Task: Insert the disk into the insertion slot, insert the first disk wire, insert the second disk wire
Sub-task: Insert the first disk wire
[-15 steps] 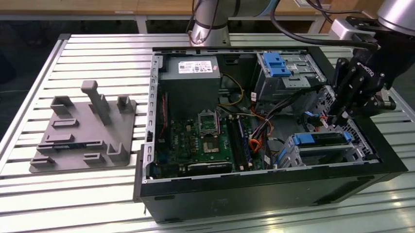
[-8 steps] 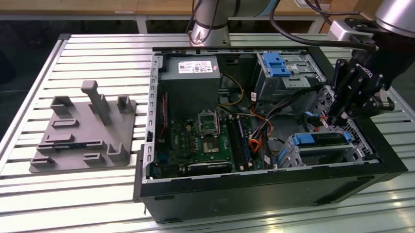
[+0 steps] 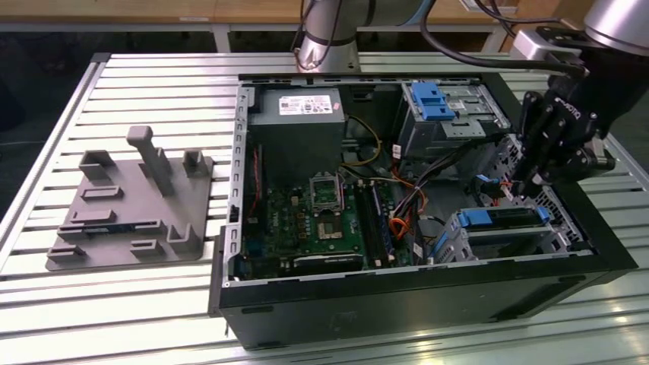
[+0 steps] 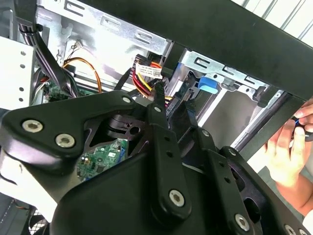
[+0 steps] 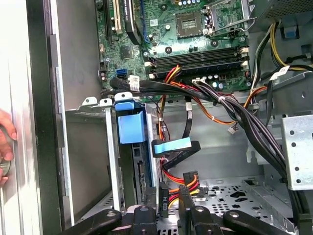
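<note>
Tool (image 5: 167, 196): narrow, pinching a black plug (image 5: 164, 204) with red and yellow leads.
Counter: slatted aluminium counter (image 3: 132, 304), carrying the case.
Case: open black steel computer case (image 3: 406, 308).
Slot: low silver perforated sheet-metal insertion slot (image 3: 560, 225), occupied.
Disk: flat silver disk in its bright blue plastic frame (image 5: 130, 128), seated in the slot.
Progress: disk step looks done. The plug is just beside the disk's rear and not visibly mated, so both wires seem left.
</note>
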